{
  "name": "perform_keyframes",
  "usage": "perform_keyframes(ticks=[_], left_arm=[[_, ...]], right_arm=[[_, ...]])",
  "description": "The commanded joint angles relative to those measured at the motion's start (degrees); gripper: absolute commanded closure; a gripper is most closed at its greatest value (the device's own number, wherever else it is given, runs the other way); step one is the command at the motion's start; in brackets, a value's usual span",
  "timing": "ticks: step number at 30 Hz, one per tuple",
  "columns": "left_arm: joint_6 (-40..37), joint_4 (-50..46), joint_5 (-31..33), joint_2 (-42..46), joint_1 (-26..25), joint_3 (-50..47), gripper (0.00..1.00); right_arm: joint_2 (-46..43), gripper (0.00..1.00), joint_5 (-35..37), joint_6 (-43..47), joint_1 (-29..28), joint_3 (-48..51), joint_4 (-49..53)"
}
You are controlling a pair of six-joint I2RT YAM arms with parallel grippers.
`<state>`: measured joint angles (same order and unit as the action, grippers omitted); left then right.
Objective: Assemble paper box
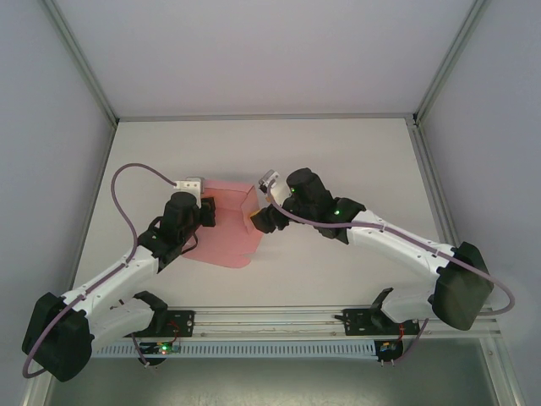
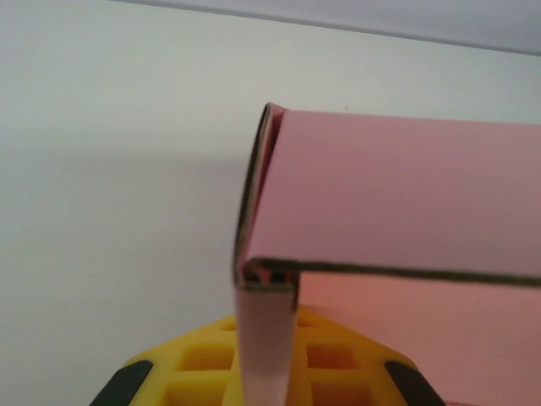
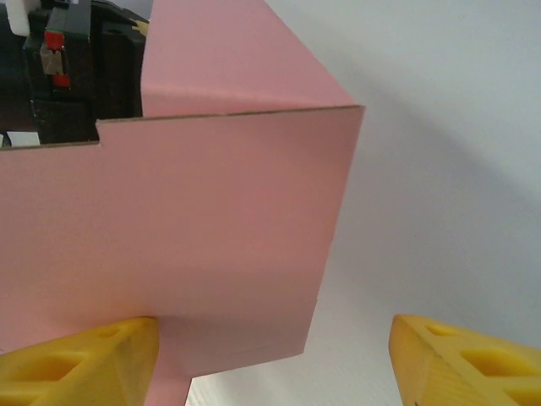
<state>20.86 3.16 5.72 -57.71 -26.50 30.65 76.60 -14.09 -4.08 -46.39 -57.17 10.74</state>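
Note:
The pink paper box [image 1: 226, 241] lies half-folded mid-table, its base flat and side panels raised. My left gripper [image 1: 206, 211] is shut on the box's left wall. In the left wrist view a narrow card strip [image 2: 266, 338] is pinched between the yellow fingers [image 2: 194, 364], and a folded panel [image 2: 406, 190] spreads above them. My right gripper [image 1: 258, 218] stands open at the box's right side. In the right wrist view a raised pink panel [image 3: 194, 237] sits between the yellow fingers [image 3: 76, 364], resting against the left one and well apart from the right one.
The white table [image 1: 338, 161] has grey enclosure walls on three sides and a metal rail [image 1: 270, 317] along its near edge. The left arm's black wrist [image 3: 68, 76] sits at the left side of the box. Bare table spreads behind and to the right.

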Motion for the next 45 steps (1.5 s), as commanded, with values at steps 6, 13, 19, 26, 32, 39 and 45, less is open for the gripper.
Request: perform_keyframes(ticks=[6,13,19,26,32,39,45], left_arm=[[-2.71,3.07,-7.58,1.42,-0.14,1.55,1.00],[-1.25,2.03,-4.83,1.56,-0.73,2.14,1.00],[-0.65,0.68,-0.25,1.21,-1.36,2.91,1.00],[0.40,0.87,2.30,0.98,-1.35,2.14,1.00],[-1.24,1.33,-1.45,1.02,-1.29,2.18,1.00],[-1.63,-0.23,-0.41,-0.19,-1.27,2.74,1.00],[-1.17,-0.66,1.64,-1.00,-1.29,2.78,1.00]], right_arm=[[1.92,0.21,-0.09,1.06,-1.46,-3.65,-2.62],[4.13,0.21,10.29,-3.41,-1.60,-3.19,-8.87],[5.61,0.19,2.84,-3.95,-1.81,-4.01,-11.15],[2.95,0.19,-12.17,-3.08,0.47,-2.86,-9.50],[2.96,0.20,-19.78,-3.03,2.26,-3.38,-9.14],[2.96,0.19,-23.03,-4.82,3.89,-4.75,-8.69],[1.98,0.27,-21.35,-6.66,4.21,-5.14,-6.68]])
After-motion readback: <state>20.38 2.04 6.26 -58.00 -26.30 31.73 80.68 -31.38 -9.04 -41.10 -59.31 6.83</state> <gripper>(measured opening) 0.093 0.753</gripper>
